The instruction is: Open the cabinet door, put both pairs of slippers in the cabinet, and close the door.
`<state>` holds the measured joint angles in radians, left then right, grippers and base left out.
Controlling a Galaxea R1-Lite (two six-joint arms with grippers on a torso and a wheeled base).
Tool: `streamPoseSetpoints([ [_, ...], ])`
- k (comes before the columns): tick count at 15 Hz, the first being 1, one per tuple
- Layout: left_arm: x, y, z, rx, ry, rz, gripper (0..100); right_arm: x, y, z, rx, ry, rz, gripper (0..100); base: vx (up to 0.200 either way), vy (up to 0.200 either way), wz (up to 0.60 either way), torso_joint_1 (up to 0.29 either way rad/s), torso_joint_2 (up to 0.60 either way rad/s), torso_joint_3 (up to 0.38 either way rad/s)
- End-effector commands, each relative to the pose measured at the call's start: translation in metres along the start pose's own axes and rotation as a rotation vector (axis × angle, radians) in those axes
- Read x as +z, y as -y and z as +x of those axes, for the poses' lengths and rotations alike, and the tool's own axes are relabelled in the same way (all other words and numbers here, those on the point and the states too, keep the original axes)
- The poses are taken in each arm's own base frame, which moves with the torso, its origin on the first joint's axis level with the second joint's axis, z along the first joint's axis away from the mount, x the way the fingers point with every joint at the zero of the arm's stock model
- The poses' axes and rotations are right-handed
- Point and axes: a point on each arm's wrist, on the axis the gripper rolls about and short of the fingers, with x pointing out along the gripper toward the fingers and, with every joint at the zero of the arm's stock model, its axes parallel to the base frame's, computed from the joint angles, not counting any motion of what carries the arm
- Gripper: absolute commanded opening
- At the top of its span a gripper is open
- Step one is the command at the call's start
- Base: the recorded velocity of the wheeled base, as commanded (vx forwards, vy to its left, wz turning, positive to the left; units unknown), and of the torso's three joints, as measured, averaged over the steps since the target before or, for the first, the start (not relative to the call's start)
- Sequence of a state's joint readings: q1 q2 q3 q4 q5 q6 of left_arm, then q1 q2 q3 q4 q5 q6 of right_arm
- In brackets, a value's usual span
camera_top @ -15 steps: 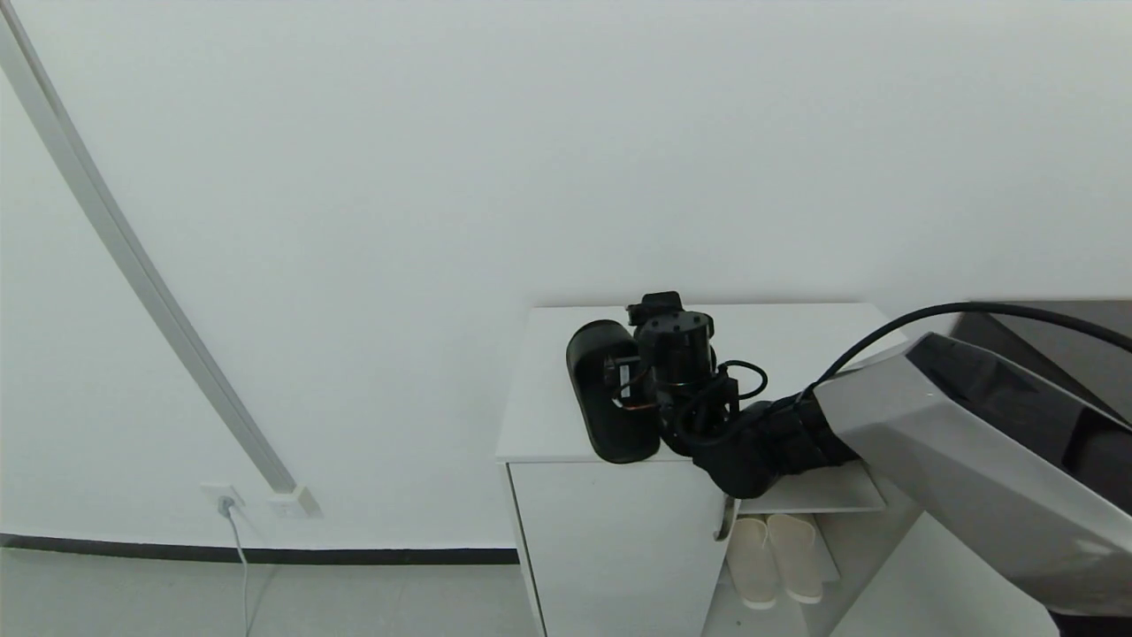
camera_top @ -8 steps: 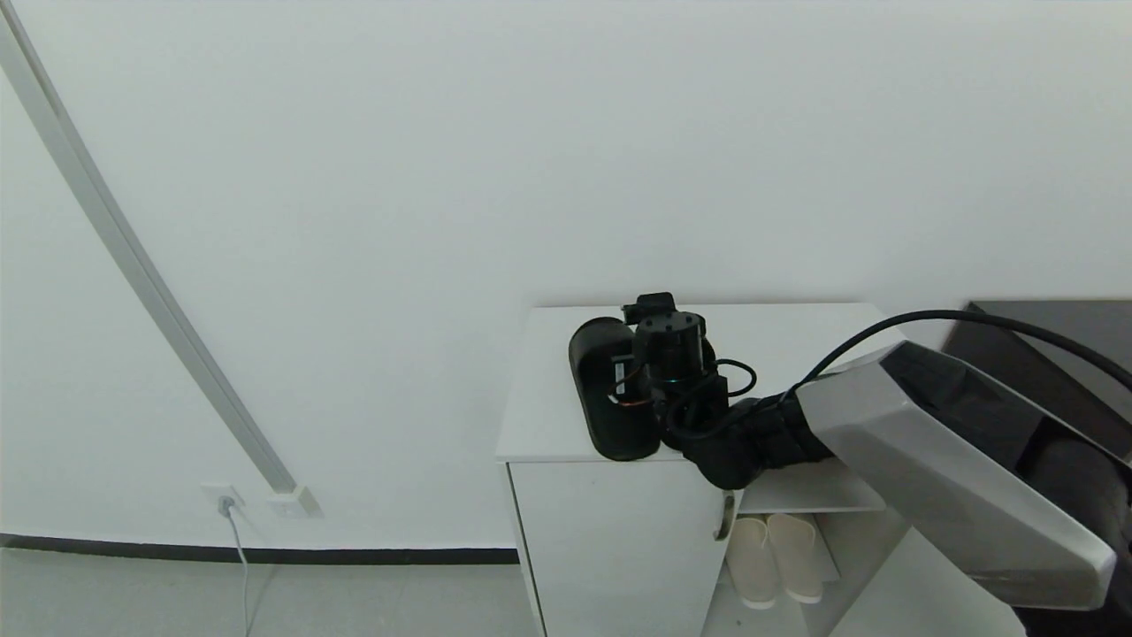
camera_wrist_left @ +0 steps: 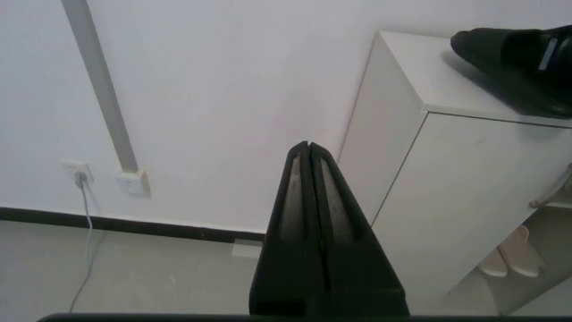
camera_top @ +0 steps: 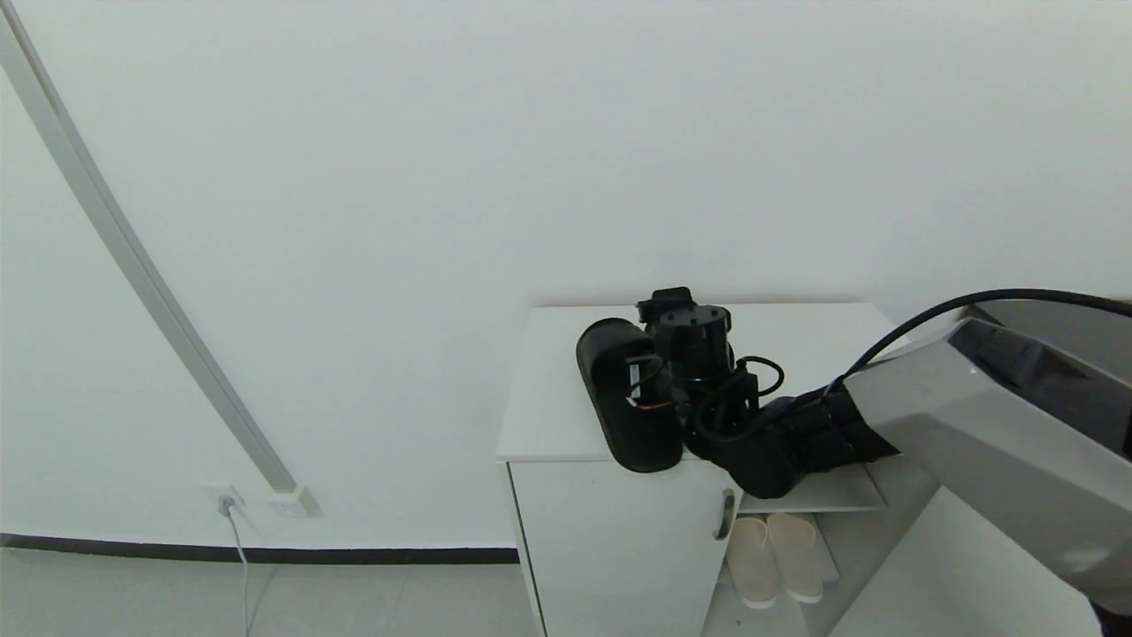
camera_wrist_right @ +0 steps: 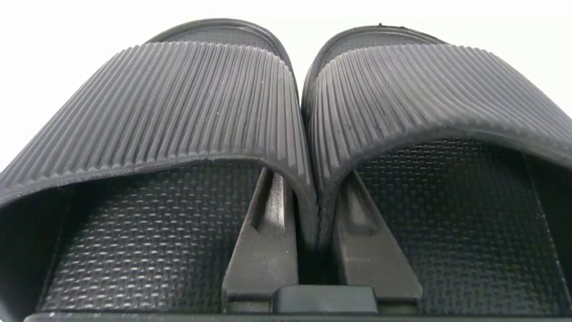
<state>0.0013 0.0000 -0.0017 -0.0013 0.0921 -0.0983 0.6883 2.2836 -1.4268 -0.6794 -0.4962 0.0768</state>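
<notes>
Starting at the left, a pale cable duct (camera_top: 133, 257) slants down the wall to a wall socket (camera_top: 221, 500). The left end effector (camera_wrist_left: 308, 152) hangs in the air beside the white cabinet (camera_top: 557, 425), pressed together on nothing.

The black slippers (camera_top: 623, 407) lie as a pair on the cabinet's top, at its front edge and above the closed left door (camera_top: 619, 548). The right end effector (camera_wrist_right: 313, 215) has one finger tucked under each ribbed strap, pinching the two inner walls together.

Right of the door handle (camera_top: 727, 515), the right-hand door (camera_top: 920, 584) stands open. Inside it a pair of white slippers (camera_top: 778, 557) sits under a bare shelf (camera_top: 809, 497).

The step in hand looks like carrying the black pair into the cabinet. Doing it well likely means keeping the pinch firm so neither slipper slides off its finger. The pair should lift clear of the top's edge before it swings right, then go in low and level onto a free shelf, without knocking the white pair or the open door.

The right wrist view shows the grip itself, a finger inside each shoe. The head view hides that grip behind the wrist, but it shows the open compartment and its shelf. The left wrist view shows that arm's closed fingers, the cabinet's side and the white pair low inside.
</notes>
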Motion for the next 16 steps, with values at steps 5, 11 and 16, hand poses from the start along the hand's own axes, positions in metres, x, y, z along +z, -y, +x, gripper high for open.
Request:
streamPoseSetpoints([
  [5,0.0,0.0,0.0,0.0,0.0,-0.001,0,0.02,0.026,-0.118,0.244,0.014,0.003,0,0.0,0.0,0.0,0.0,0.0,0.0],
  [11,0.0,0.0,0.0,0.0,0.0,-0.001,0,0.022,0.034,-0.149,0.303,0.005,0.009,0,0.0,0.0,0.0,0.0,0.0,0.0],
  [16,0.0,0.0,0.0,0.002,0.0,-0.001,0,0.011,0.033,-0.146,0.299,-0.026,-0.007,0,0.0,0.0,0.0,0.0,0.0,0.0],
])
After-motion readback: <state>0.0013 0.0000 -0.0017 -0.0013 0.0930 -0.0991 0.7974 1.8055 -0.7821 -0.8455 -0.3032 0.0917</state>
